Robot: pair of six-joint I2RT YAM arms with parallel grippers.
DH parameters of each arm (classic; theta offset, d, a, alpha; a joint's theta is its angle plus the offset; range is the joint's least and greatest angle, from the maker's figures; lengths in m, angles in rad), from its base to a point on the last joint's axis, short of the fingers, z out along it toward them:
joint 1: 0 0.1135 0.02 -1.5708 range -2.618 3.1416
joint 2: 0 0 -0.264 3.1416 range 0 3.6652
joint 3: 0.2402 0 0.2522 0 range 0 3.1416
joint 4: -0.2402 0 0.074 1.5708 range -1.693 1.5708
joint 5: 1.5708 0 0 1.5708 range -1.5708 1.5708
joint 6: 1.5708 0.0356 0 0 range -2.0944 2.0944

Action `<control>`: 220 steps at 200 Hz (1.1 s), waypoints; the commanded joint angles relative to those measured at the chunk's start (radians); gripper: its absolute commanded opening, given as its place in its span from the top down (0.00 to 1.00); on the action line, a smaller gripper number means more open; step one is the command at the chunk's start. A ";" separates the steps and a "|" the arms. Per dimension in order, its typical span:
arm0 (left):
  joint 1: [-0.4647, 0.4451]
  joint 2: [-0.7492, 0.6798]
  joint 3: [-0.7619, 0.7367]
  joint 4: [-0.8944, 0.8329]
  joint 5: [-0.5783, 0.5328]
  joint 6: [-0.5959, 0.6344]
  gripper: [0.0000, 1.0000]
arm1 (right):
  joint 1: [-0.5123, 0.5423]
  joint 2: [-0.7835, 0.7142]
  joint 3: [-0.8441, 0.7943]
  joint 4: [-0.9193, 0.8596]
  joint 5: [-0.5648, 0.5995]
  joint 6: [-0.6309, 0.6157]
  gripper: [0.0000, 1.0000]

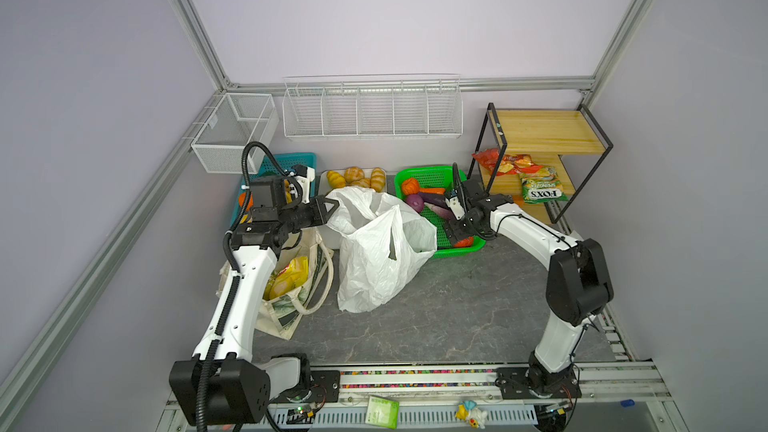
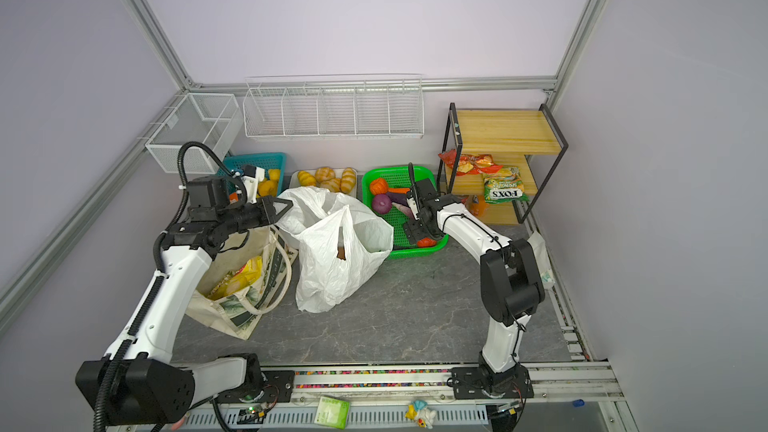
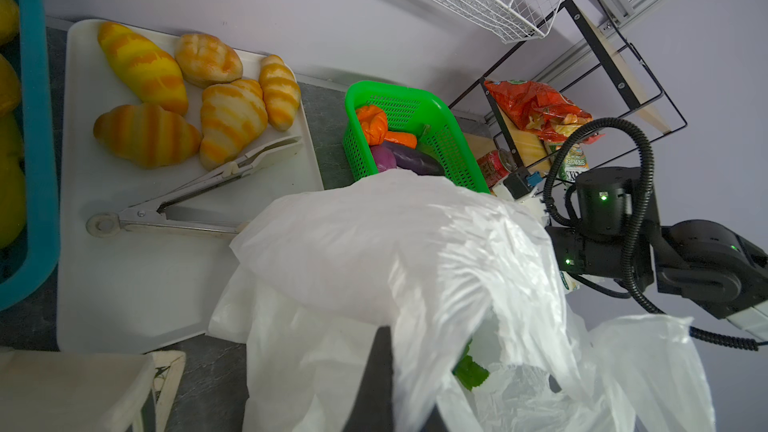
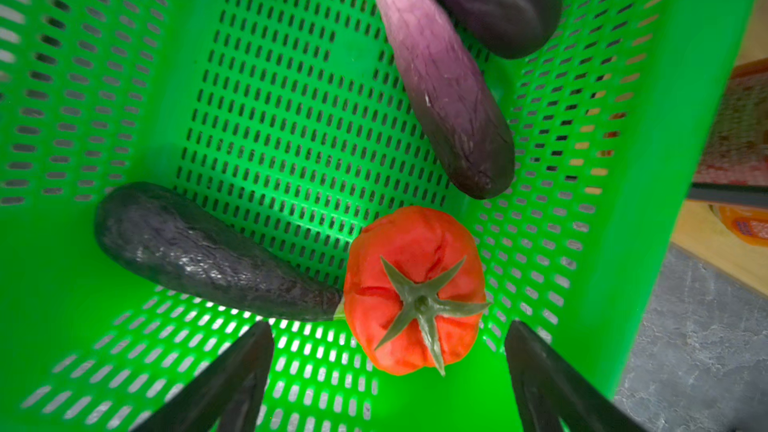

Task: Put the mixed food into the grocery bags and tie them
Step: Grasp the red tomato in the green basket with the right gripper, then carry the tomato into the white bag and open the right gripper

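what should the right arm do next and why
Probably lower the right gripper and close on the red tomato. Its jaws stand open on either side of the tomato in the green basket, not yet touching it, while the left gripper, shut on the white plastic bag, holds its rim up.

Both top views look down from high over the surface's [image 1: 457, 305] near edge, sharing nearly the whole scene, green basket [image 1: 434, 179] included. The left wrist view faces that basket across the white bag [image 3: 374, 251]; the right wrist view hangs close above the basket's floor.
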 commanded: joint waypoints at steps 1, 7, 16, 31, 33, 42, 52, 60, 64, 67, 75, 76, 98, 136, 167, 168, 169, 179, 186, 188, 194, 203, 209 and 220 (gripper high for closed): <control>0.000 -0.015 -0.010 0.012 0.000 -0.003 1.00 | 0.013 0.034 0.032 -0.063 0.034 -0.026 0.10; 0.000 -0.015 -0.010 0.012 0.001 -0.003 1.00 | 0.016 0.042 0.038 -0.069 0.045 -0.026 0.09; 0.001 -0.014 -0.009 0.012 0.002 -0.003 1.00 | 0.018 0.055 0.047 -0.075 0.061 -0.026 0.09; 0.000 -0.014 -0.010 0.014 0.002 -0.005 1.00 | 0.020 0.078 0.063 -0.080 0.066 -0.025 0.09; 0.000 -0.014 -0.010 0.014 0.002 -0.004 1.00 | 0.021 0.081 0.065 -0.081 0.068 -0.025 0.09; 0.001 -0.014 -0.011 0.014 0.002 -0.004 1.00 | 0.021 0.096 0.078 -0.085 0.075 -0.024 0.09; 0.000 -0.015 -0.011 0.014 0.003 -0.004 1.00 | 0.023 0.115 0.091 -0.089 0.089 -0.024 0.09; 0.000 -0.016 -0.011 0.014 0.003 -0.004 1.00 | 0.023 0.130 0.102 -0.093 0.104 -0.025 0.08; 0.000 -0.016 -0.011 0.014 0.002 -0.004 1.00 | 0.022 0.138 0.108 -0.095 0.114 -0.026 0.08; 0.000 -0.017 -0.011 0.014 0.002 -0.004 1.00 | 0.022 0.144 0.111 -0.097 0.121 -0.026 0.08; 0.000 -0.016 -0.011 0.016 0.001 -0.004 1.00 | 0.023 0.161 0.122 -0.104 0.137 -0.028 0.07; 0.001 -0.016 -0.011 0.015 0.002 -0.004 1.00 | 0.023 0.162 0.123 -0.105 0.138 -0.029 0.07; 0.001 -0.016 -0.011 0.015 0.003 -0.004 1.00 | 0.022 0.194 0.139 -0.107 0.150 -0.033 0.06; 0.001 -0.014 -0.011 0.015 0.002 -0.004 1.00 | 0.022 0.233 0.142 -0.083 0.101 -0.031 0.10; 0.001 -0.011 -0.011 0.015 0.003 -0.004 1.00 | 0.019 0.226 0.144 -0.064 0.070 -0.034 0.23; 0.000 -0.011 -0.011 0.015 0.003 -0.003 1.00 | 0.020 0.224 0.143 -0.064 0.069 -0.034 0.24; 0.000 -0.011 -0.011 0.015 0.003 -0.004 1.00 | 0.020 0.223 0.143 -0.063 0.067 -0.034 0.24; 0.000 -0.011 -0.011 0.015 0.004 -0.004 1.00 | 0.019 0.197 0.134 -0.045 0.049 -0.035 0.29; 0.001 -0.010 -0.011 0.015 0.004 -0.004 1.00 | 0.020 0.174 0.125 -0.030 0.033 -0.035 0.32; 0.001 -0.010 -0.011 0.015 0.004 -0.004 1.00 | 0.020 0.167 0.122 -0.027 0.027 -0.036 0.32; 0.001 -0.011 -0.011 0.015 0.006 -0.003 1.00 | 0.019 0.144 0.115 -0.016 0.005 -0.033 0.34; 0.000 -0.011 -0.011 0.015 0.005 -0.004 1.00 | 0.017 0.103 0.099 0.005 -0.033 -0.031 0.36; 0.001 -0.012 -0.011 0.015 0.005 -0.004 1.00 | 0.016 0.072 0.086 0.019 -0.060 -0.027 0.37; 0.000 -0.012 -0.011 0.015 0.005 -0.004 1.00 | 0.016 0.004 0.055 0.053 -0.105 -0.022 0.39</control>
